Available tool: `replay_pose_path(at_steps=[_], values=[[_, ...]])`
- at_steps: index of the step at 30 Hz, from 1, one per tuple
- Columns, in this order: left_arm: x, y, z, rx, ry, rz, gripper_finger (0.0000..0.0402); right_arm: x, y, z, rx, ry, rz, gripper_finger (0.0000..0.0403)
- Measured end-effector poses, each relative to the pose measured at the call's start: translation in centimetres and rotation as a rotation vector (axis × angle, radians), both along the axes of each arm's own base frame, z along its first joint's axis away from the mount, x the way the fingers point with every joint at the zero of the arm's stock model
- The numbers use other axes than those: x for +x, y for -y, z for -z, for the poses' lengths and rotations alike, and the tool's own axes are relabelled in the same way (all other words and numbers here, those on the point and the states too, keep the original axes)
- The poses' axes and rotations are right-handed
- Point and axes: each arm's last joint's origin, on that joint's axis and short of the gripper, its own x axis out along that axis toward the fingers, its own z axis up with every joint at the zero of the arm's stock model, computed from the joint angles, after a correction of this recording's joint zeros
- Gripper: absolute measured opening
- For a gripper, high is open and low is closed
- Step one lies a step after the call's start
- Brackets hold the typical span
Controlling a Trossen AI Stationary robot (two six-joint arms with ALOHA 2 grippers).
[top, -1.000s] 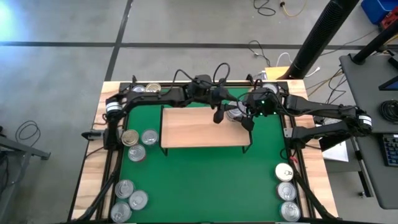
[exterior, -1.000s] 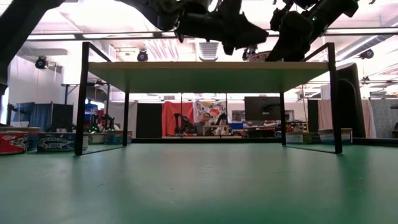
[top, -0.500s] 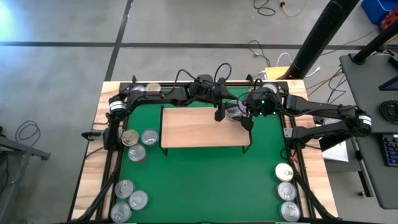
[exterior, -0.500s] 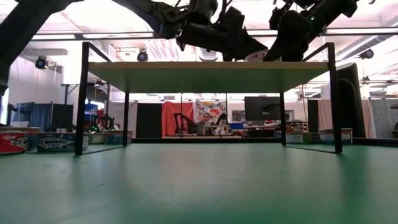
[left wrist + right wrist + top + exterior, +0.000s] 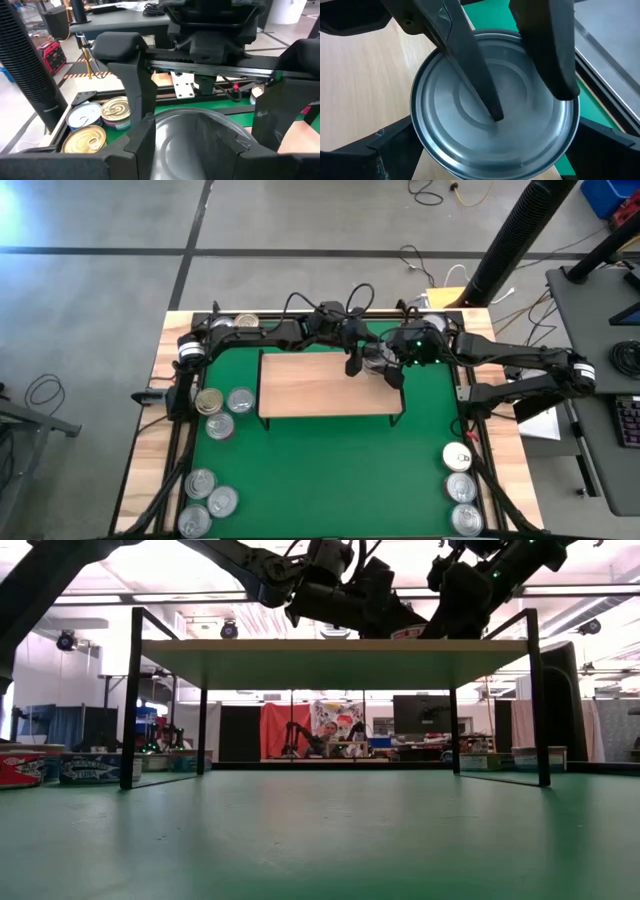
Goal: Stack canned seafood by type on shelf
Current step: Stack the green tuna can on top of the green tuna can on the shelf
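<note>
High camera hangs straight above, facing down, taking in the whole green mat [image 5: 330, 470], the wooden table [image 5: 150, 470] and the shelf [image 5: 320, 385] from well up. Low camera sits at mat level on the near side, facing level across to the far side, under the shelf [image 5: 330, 652] and out into the room. Left wrist camera rides very close behind a silver tin [image 5: 200, 145], facing across the right edge of the table toward the dark desk. Right wrist camera looks almost straight down onto the same silver tin [image 5: 495, 117], very near. All 4 views share that far right corner of the shelf.
</note>
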Motion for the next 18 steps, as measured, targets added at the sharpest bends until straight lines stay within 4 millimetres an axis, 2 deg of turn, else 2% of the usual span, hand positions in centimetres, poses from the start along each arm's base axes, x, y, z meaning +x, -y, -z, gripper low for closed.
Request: replay_pose_path(at_steps=[18], values=[[-0.27,0.1,0.76,-0.005,-0.088,0.012,0.0126,-0.5,-0.17,-0.21,-0.013,-0.009,-0.013,0.04]])
